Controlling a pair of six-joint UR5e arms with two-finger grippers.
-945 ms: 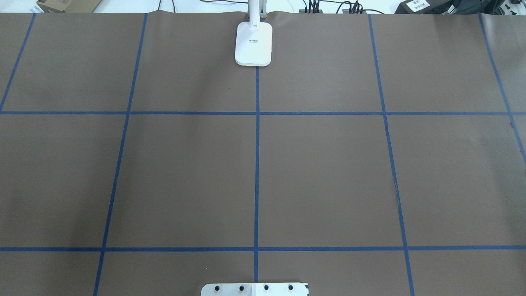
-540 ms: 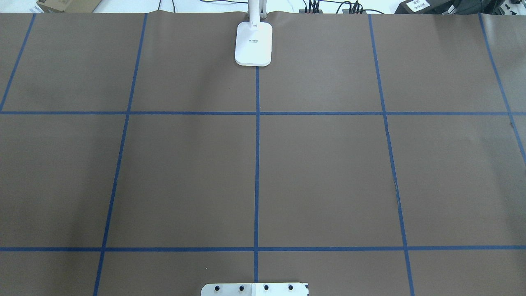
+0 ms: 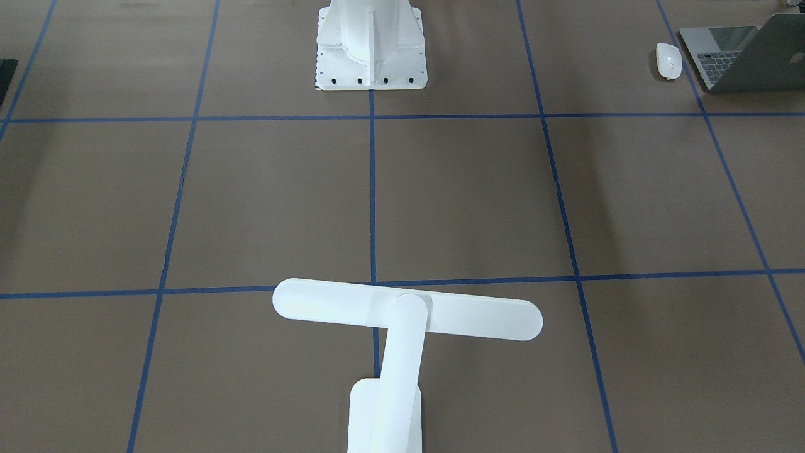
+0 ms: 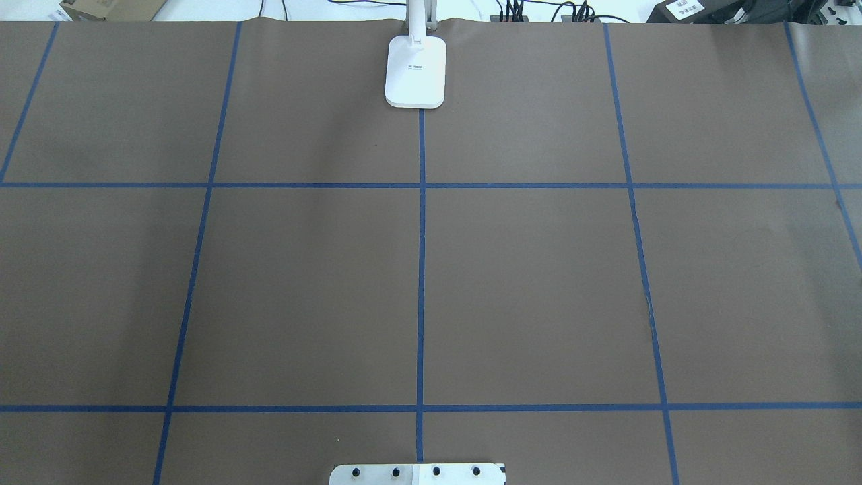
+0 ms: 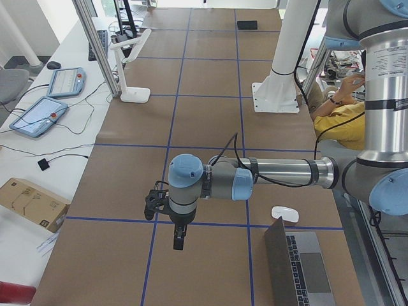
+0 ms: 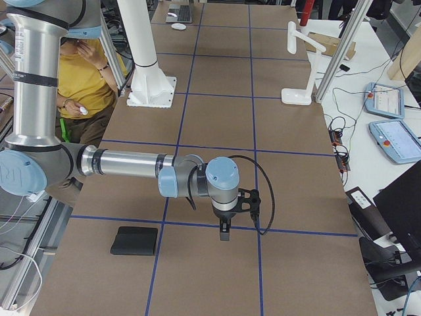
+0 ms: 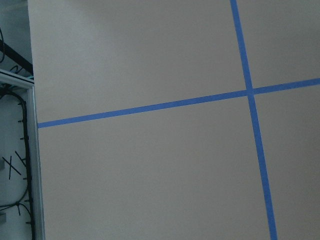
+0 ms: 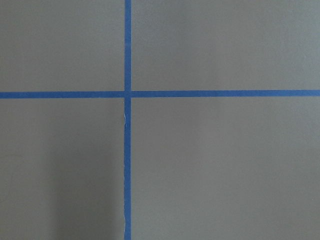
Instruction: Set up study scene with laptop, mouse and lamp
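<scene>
The white lamp (image 3: 407, 311) stands at the table's far edge from the robot, on the centre line, its base (image 4: 415, 71) on the brown paper. The grey laptop (image 3: 742, 53) sits open on the robot's left side near its base, with the white mouse (image 3: 668, 60) just beside it. In the exterior left view my left gripper (image 5: 179, 239) hangs over a tape crossing, apart from the mouse (image 5: 285, 213) and laptop (image 5: 299, 268). My right gripper (image 6: 225, 234) hangs over the other end of the table. I cannot tell whether either gripper is open or shut. The wrist views show paper and tape, and the left one also the table's edge, a metal frame and cables.
The white bolted pedestal (image 3: 371, 50) stands at the robot's edge. A flat black mat (image 6: 135, 240) lies near my right gripper. A seated person in a yellow shirt (image 6: 82, 72) is behind the robot. A cardboard box (image 5: 32, 203) and pendants (image 5: 38, 115) lie on the side bench.
</scene>
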